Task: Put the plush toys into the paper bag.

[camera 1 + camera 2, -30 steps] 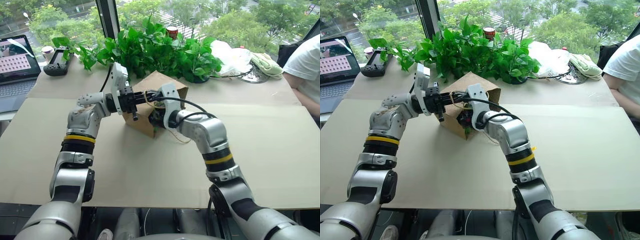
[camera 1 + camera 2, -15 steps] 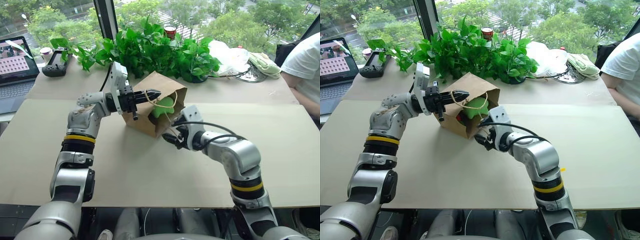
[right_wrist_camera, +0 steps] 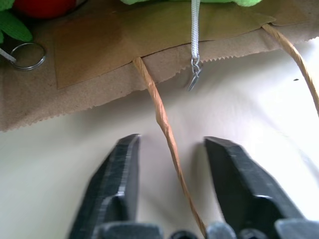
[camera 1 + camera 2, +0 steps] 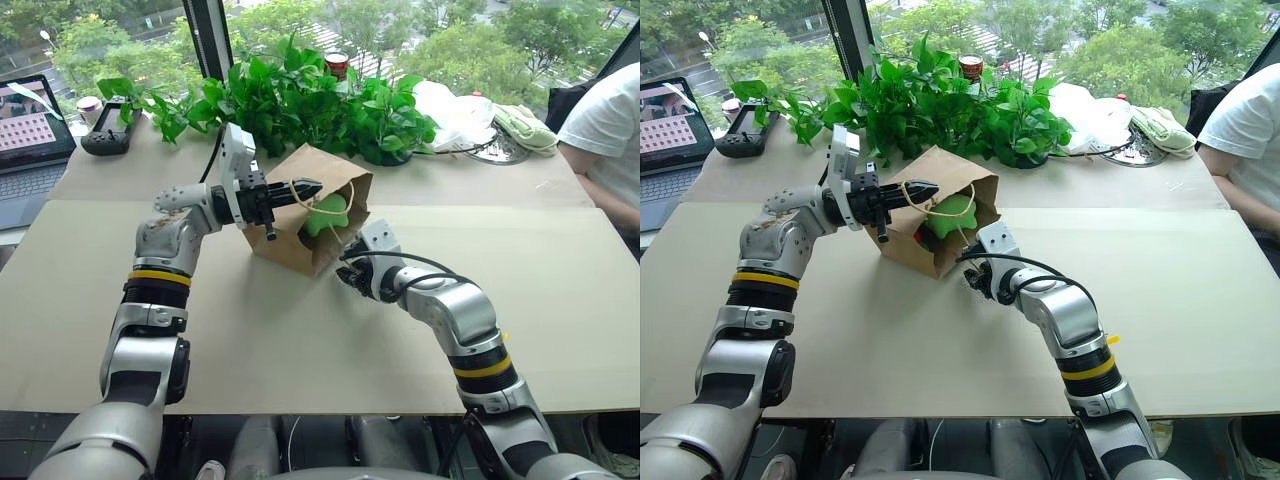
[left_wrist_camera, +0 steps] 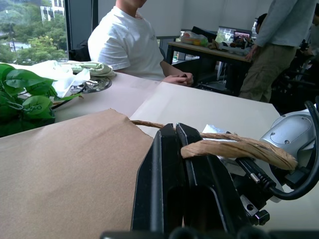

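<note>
The brown paper bag lies tilted on the table with its mouth facing my right arm. My left gripper is shut on the bag's upper cord handle and holds the mouth up. Inside the mouth sits the light green plush toy. The red chili plush toy, with its green stem end, lies beside it in the bag. My right gripper hovers low over the table just outside the mouth. It is open, and the lower cord handle runs between its fingers untouched.
Leafy plants line the table behind the bag. A laptop and a black controller sit at the far left. A white plastic bag lies at the far right. A seated person is at the right edge.
My right gripper has pulled out of the bag's mouth and sunk toward the table, its fingers closer together. The green plush toy now shows inside the bag. My left gripper kept still.
</note>
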